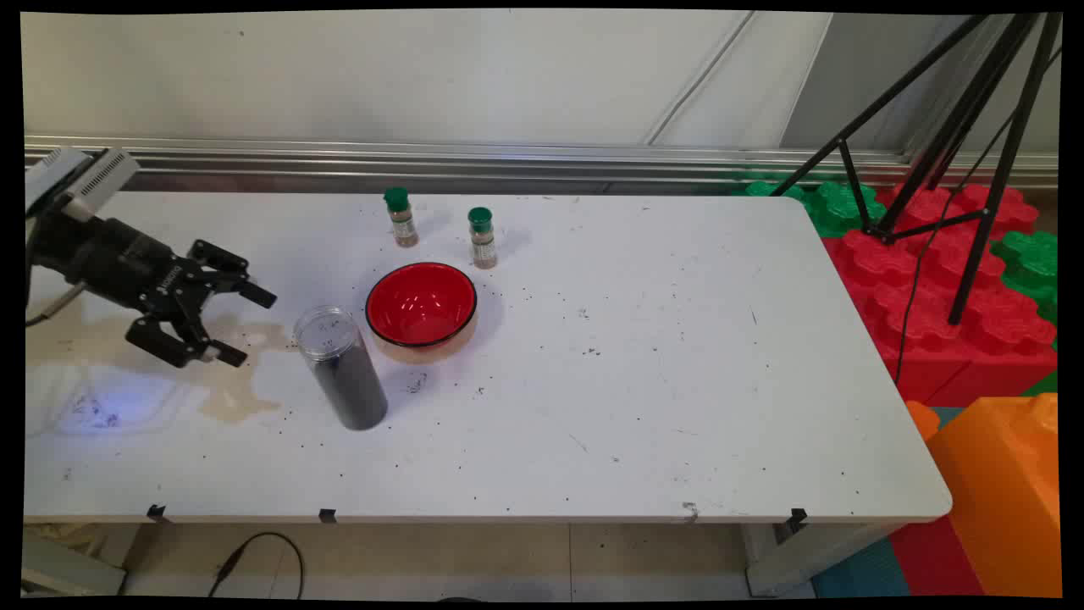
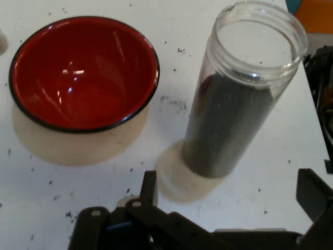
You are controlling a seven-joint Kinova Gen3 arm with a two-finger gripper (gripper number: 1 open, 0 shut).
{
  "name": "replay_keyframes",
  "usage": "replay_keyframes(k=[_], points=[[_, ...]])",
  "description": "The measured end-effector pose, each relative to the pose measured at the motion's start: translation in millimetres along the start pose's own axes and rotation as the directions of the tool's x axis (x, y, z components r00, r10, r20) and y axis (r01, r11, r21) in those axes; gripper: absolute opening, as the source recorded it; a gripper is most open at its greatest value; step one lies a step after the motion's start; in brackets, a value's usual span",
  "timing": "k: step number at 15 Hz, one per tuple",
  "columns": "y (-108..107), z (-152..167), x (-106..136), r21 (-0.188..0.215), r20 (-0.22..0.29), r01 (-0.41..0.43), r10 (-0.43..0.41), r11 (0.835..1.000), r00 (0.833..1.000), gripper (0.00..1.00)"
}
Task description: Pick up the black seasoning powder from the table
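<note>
Your pincer point(image 1: 241, 326) hangs above the worktop point(image 1: 644, 398) at its left side, fingers spread apart and gripping nothing. Nearest to it, at about 3 o'clock and a short gap away, stands the clear jar point(image 1: 341, 369), upright, lidless and mostly filled with dark grains. The red bowl point(image 1: 421, 307) sits just beside the jar at its 1 o'clock. Two green-capped spice bottles point(image 1: 400, 217) stand upright beyond the bowl at 12 o'clock, apart from each other.
</note>
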State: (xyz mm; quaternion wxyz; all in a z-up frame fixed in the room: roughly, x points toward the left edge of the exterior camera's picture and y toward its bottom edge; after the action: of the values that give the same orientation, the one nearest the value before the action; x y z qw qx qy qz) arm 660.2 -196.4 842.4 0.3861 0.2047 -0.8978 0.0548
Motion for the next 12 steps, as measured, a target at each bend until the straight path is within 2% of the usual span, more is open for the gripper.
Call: replay_keyframes(k=[12], points=[[6.6, 49.5, -3.0, -0.013, -0.117, -0.057, 0.055, 0.998, 0.992, 1.00]])
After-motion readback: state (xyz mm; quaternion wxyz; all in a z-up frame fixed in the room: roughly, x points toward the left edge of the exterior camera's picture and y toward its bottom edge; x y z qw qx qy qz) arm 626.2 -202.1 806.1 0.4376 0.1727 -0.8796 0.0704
